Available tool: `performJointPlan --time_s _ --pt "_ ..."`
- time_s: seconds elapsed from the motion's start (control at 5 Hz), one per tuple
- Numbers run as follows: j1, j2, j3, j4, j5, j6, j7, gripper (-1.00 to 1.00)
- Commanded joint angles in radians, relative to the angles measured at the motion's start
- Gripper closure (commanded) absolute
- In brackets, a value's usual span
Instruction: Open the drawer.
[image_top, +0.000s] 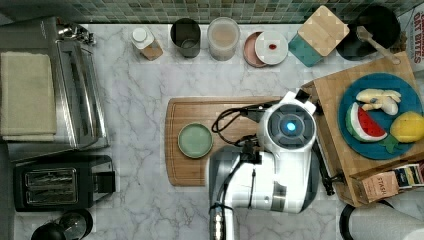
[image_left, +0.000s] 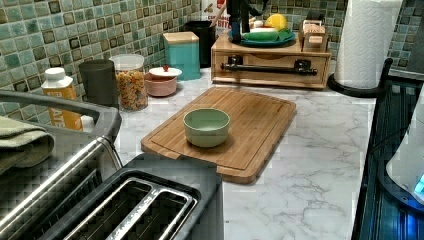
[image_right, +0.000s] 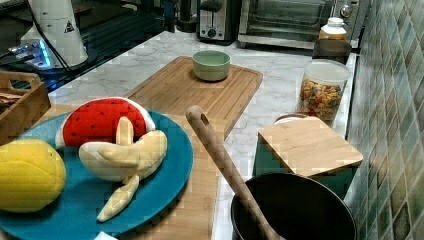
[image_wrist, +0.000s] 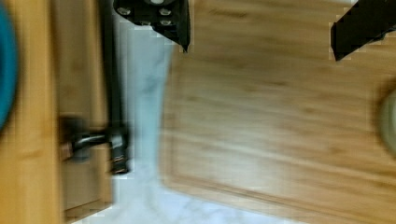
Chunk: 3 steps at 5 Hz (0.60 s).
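surface: white marble bench (image_left: 310, 165), green mosaic tile wall behind.
drawer (image_left: 270, 67): shut, sits in the wooden box (image_top: 332, 95) near the bench's back edge in the left view; front faces the cutting board.
handle (image_left: 270, 66): long black bar across the drawer front; in the wrist view it runs along the box front (image_wrist: 113, 84), 1 mount visible.
on the box: blue plate (image_top: 407, 97) with toy watermelon (image_top: 367, 122), banana (image_top: 380, 100), lemon (image_top: 407, 127).
cutting board (image_top: 225, 112): mid-bench, just beside the box, strip of marble between them.
bowl (image_top: 195, 140): green, on the board, toward its end far from the box.
my gripper (image_wrist: 259, 28): fingers spread apart, holding nothing, above the board's edge nearest the drawer; 1 finger (image_wrist: 163, 16) over the marble gap, not touching the handle.
my arm (image_top: 280, 150): over the board's box-side end in the top view.
bench back edge: jars, canisters.
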Motion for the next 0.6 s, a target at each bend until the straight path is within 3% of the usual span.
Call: performJointPlan --time_s 0.2,0.6 --pt "-0.094 0.002 -0.092 -0.114 -0.064 0.188 -0.234 -1.00" --pt "-0.141 0.050 -0.107 -0.158 -0.100 0.355 -0.320 -1.00"
